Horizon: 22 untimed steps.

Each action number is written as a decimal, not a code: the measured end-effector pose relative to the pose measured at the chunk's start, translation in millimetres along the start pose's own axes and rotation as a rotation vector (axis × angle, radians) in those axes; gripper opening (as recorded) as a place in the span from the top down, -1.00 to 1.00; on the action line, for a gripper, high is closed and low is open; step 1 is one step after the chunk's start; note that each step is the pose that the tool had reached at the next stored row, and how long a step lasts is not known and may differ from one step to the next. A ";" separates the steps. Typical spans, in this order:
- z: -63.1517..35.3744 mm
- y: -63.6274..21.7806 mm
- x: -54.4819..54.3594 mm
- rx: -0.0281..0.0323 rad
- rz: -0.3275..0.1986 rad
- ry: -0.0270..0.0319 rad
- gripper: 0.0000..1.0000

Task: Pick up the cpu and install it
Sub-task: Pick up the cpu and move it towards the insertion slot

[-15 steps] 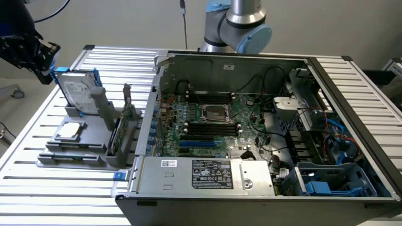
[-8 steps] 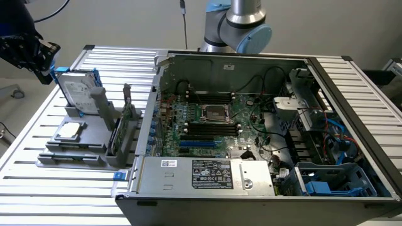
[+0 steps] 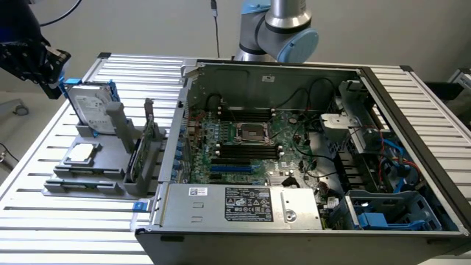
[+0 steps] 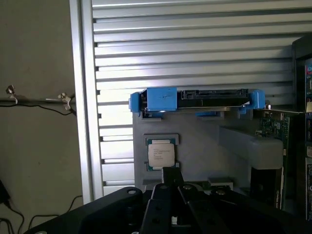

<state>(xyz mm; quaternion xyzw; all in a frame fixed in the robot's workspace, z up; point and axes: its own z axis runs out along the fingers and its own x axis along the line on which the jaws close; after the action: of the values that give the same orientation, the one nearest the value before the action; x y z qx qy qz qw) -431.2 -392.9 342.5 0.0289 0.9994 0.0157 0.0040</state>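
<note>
The cpu (image 3: 81, 153) was a small, flat, square chip with a shiny grey top. It looked light and stiff, but I think it would be easy to hurt, so its corners and under side should not be knocked. The smooth metal top could be slippery. The best place to take hold seemed to be two opposite edges, with a soft squeeze, keeping it level.

It lay flat in a shallow seat on the grey holder (image 3: 103, 165), at the lower left of the exterior view. It sat just below the hard drive with the blue frame (image 3: 92, 107), on the ribbed worktop (image 3: 44, 221). The open computer case (image 3: 294, 77) stood to the right.

The hand (image 4: 170, 174) hung above the holder, near the cpu but not touching it. It was clenched, fingers pressed together, and held nothing.
</note>
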 end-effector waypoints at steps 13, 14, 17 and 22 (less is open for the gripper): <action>0.0 0.0 0.0 0.0000 0.000 0.0000 0.79; 0.0 0.0 0.0 0.0000 0.000 0.0000 0.79; 0.0 0.0 0.0 0.0000 0.000 0.0000 0.79; 0.0 0.0 0.0 0.0000 0.000 0.0000 0.79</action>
<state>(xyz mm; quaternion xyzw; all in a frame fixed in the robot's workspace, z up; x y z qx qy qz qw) -431.2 -392.9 342.5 0.0290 0.9994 0.0157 0.0040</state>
